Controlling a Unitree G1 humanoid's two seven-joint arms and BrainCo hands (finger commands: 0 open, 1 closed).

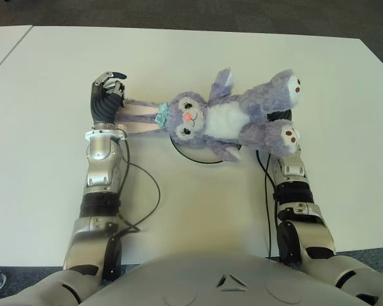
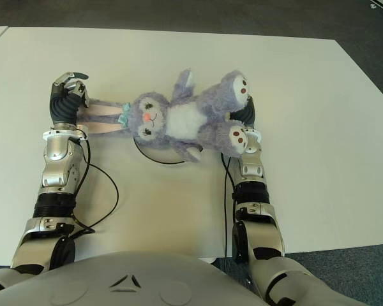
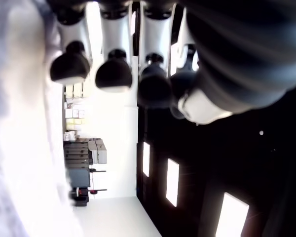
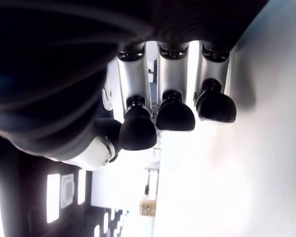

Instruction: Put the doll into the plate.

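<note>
A purple plush bunny doll [image 1: 226,118] lies on its back across the plate [image 1: 198,160], of which only a dark arc of rim shows below its head and body. Its long ears [image 1: 137,115] stretch toward my left hand [image 1: 108,95], which is beside the ear tips. In the left wrist view the fingers [image 3: 113,74] hang loosely curled with nothing between them, the ear a blur at their side. My right hand [image 2: 246,113] is mostly hidden behind the doll's feet. Its fingers [image 4: 175,116] are relaxed and hold nothing.
The white table [image 1: 51,166] stretches wide on both sides. Black cables [image 1: 150,185] loop along both forearms near the front edge. A second white table [image 1: 3,38] stands at the far left, and dark floor lies beyond the far edge.
</note>
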